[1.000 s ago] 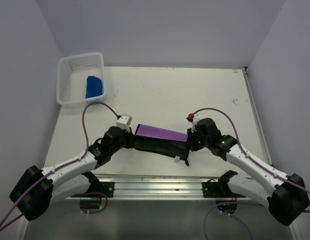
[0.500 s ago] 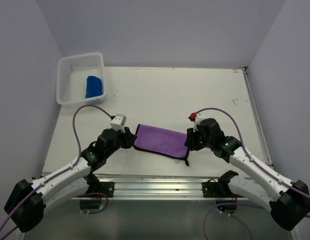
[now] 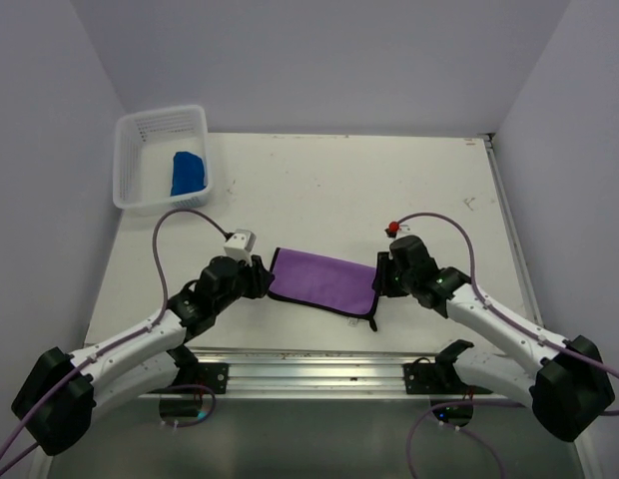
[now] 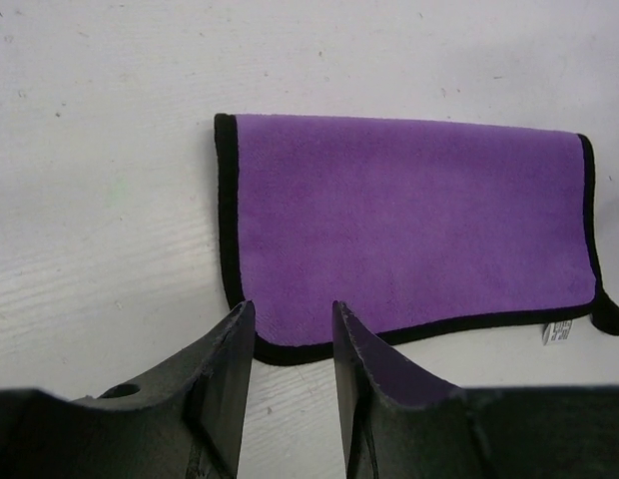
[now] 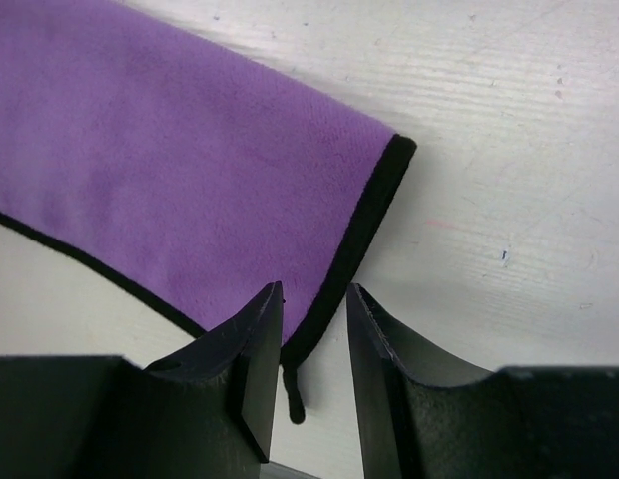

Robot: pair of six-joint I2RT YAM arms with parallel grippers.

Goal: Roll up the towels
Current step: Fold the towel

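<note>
Released since a second ago, the purple towel now lies flat on the surface, its long axis running from our left end effector to our right end effector, both with jaws parted and empty over its near corners, so we reach it equally

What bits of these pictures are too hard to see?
- Left wrist view: the white label on the purple towel is too small to read.
- Right wrist view: the picture's left edge cuts that towel off.
- Top view: the blue towel in the basket is too small to tell if rolled.
</note>
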